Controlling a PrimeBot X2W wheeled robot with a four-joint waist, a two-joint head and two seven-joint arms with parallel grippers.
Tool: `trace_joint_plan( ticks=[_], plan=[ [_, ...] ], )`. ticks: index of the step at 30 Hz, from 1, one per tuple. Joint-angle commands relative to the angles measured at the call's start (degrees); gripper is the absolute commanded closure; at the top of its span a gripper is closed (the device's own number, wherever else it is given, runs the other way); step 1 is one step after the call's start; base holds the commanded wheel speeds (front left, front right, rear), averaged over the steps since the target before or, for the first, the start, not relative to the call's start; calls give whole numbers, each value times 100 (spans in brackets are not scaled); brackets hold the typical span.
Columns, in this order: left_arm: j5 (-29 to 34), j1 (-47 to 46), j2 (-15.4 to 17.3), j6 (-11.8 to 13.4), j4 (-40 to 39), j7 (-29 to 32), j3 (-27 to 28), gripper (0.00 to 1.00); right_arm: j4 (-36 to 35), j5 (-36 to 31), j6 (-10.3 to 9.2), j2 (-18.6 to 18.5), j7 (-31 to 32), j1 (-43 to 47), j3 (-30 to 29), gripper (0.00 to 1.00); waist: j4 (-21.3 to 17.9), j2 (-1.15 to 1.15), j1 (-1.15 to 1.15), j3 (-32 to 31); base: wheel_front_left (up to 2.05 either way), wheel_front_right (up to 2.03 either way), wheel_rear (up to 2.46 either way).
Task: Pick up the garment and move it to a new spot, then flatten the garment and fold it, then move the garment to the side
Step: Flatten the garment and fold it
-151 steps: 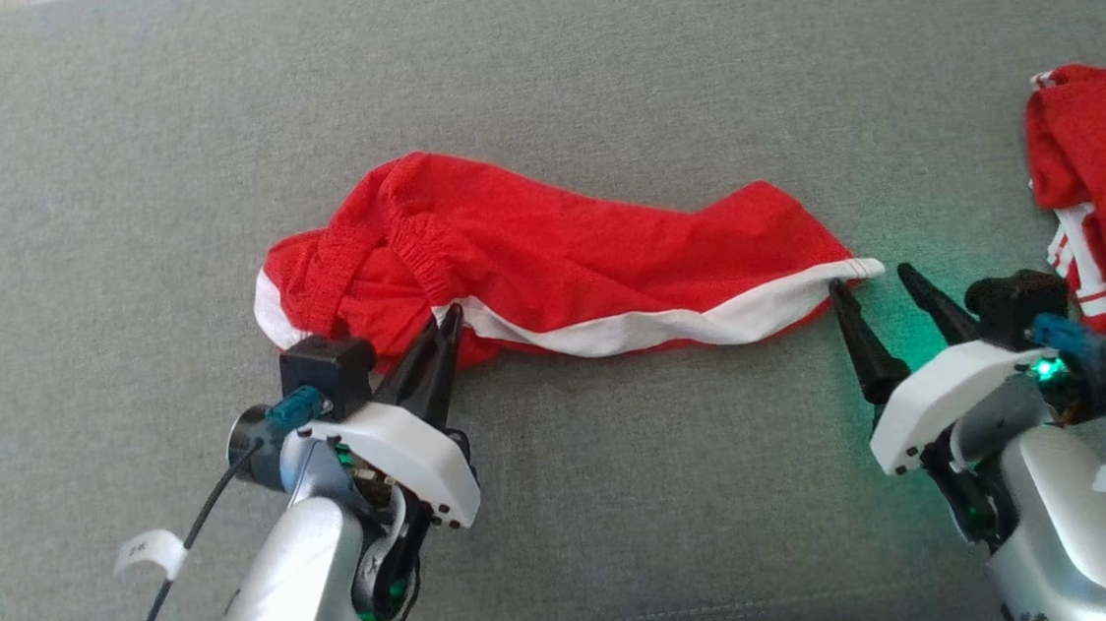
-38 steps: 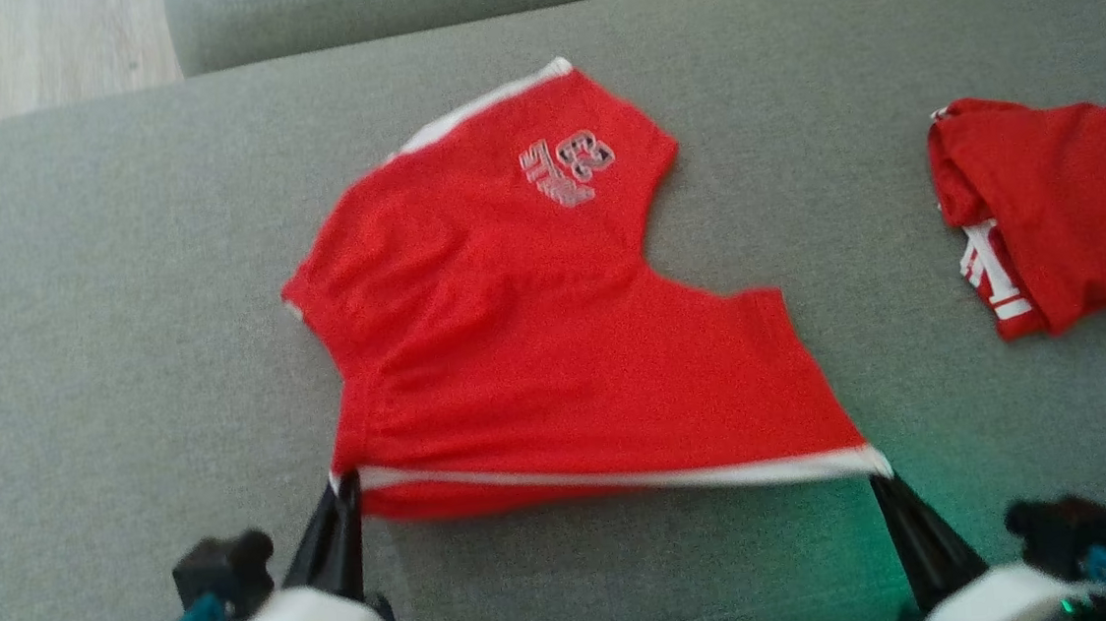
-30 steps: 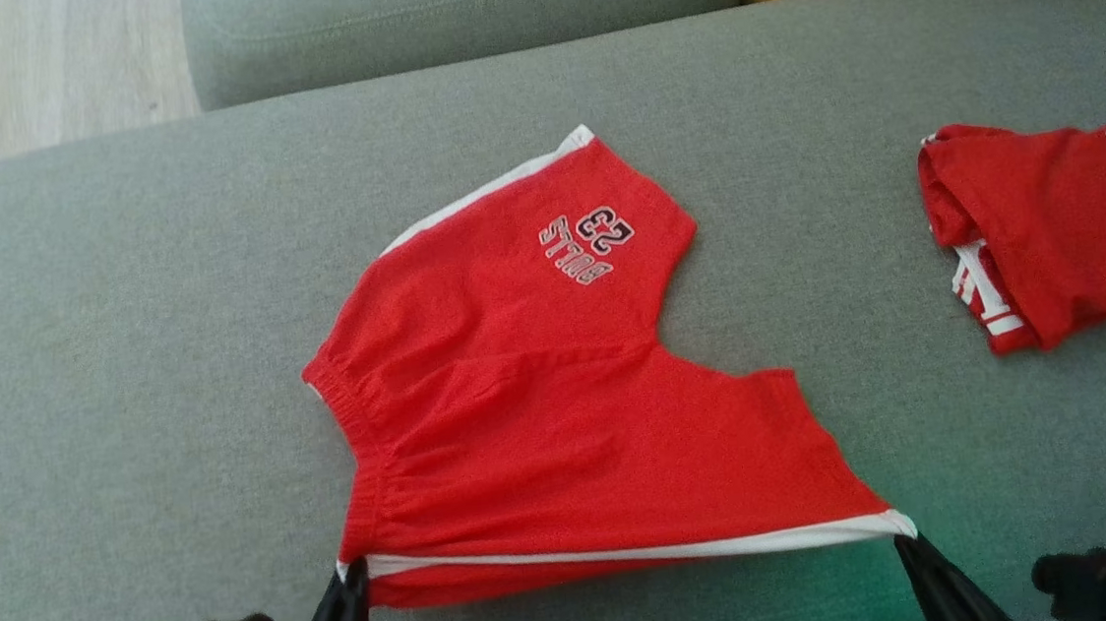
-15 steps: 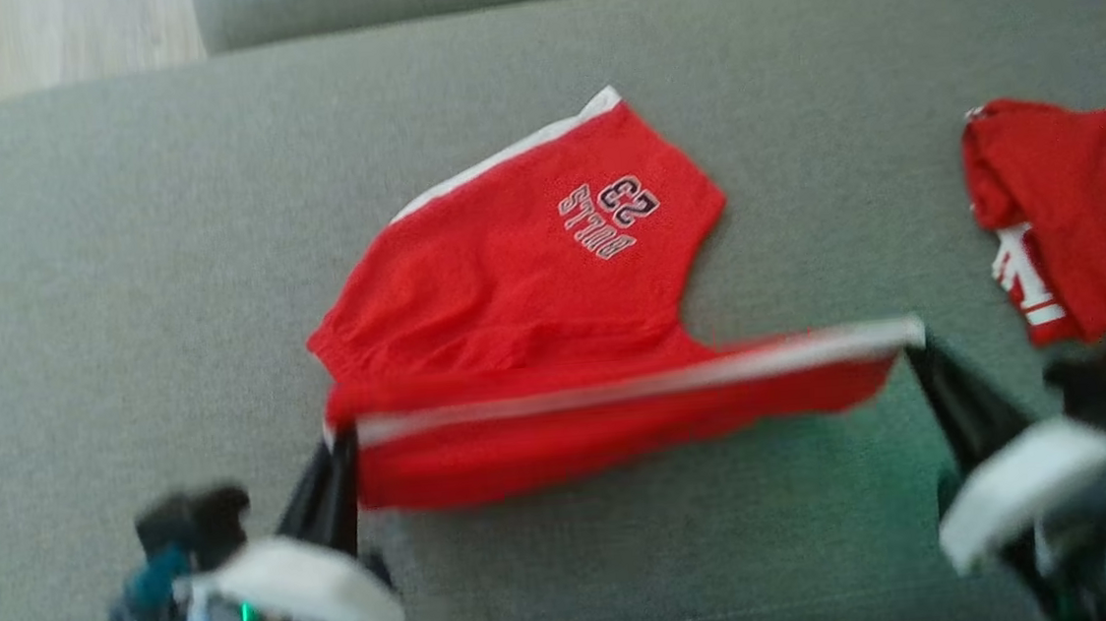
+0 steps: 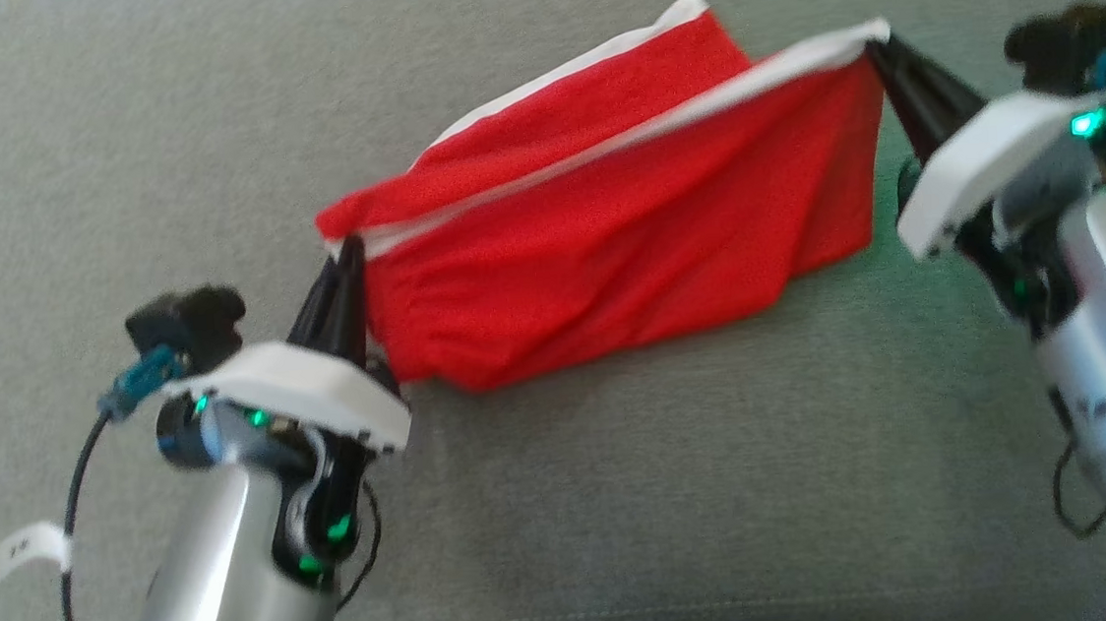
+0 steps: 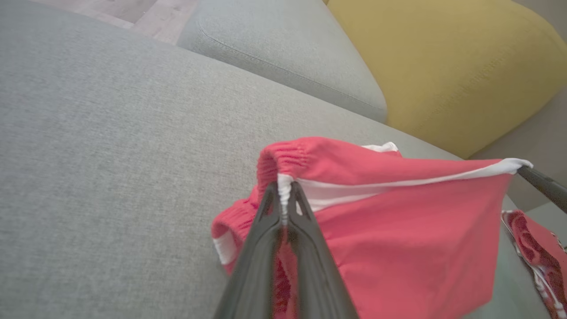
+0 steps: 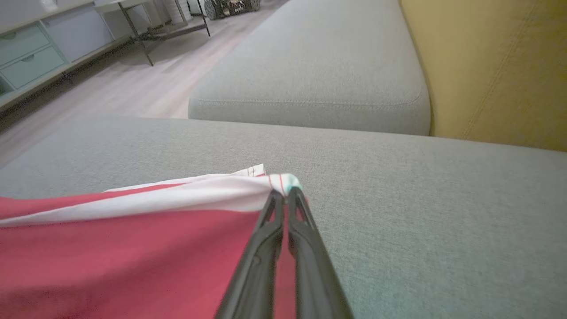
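**Red shorts stretched between both grippers above the sofa**

The left gripper (image 5: 348, 257) is pinching the red shorts (image 5: 627, 245) at the waistband end of a white side stripe (image 5: 618, 133), its fingers (image 6: 261, 239) pressed together on the elastic. Over on the other side, the right gripper (image 5: 878, 53) is holding the far end of that same stripe at the leg hem, fingers (image 7: 257, 257) closed tight on the white corner. The stripe is running taut between them, and the red cloth is draping down from it in diagonal folds, low over the grey sofa seat (image 5: 627, 502). I cannot tell whether the bottom fold is touching. The other leg is lying behind on the seat.

A white tag (image 5: 29, 551) is dangling from the left arm's cable, its marking too blurred to read. In the left wrist view a second red garment (image 6: 538, 252) with white patterning is lying beyond the shorts, nothing legible on it, and a yellow cushion (image 6: 443, 66) is sitting at the back.
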Motion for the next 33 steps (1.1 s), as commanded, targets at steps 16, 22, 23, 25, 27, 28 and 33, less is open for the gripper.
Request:
trace_joint_plan(
  ticks=[16, 22, 23, 25, 27, 28, 33],
  plan=[
    [-473, -1436, -278, -305, 1481, -654, -271, 92, 2399, 782, -5, 28, -1073, -1983, 1395, 37, 815, 0, 0, 636, 0, 0, 0],
    [-684, -1474, -291, -310, 1757, -945, -401, 0, 2672, 1014, -5, 66, -1612, -2076, 1739, 0, 795, 0, 0, 615, 0, 0, 0],
    [-673, -1457, -291, -286, 1783, -1044, -418, 0, 2693, 1050, -5, 71, -1767, -2070, 1777, 0, 774, 0, 0, 595, 0, 0, 0],
    [-589, -1401, -292, -210, 1796, -1226, -443, 0, 2680, 1104, -5, 74, -2075, -2031, 1873, 0, 729, 0, 0, 552, 0, 0, 0],
    [-368, -1340, -254, -82, 1735, -1401, -448, 0, 2620, 1093, -5, 33, -2381, -1980, 1945, 0, 678, 0, 0, 504, 0, 0, 0],
    [-239, -1298, -225, -14, 1667, -1465, -429, 0, 2574, 1066, -5, 7, -2490, -1942, 1969, 0, 650, 0, 0, 473, 0, 0, 0],
    [448, -946, -130, 301, 875, -1552, -80, 0, 2155, 792, -5, -125, -2711, -1590, 1719, 0, 462, 0, 0, 295, 0, 0, 0]
  ],
)
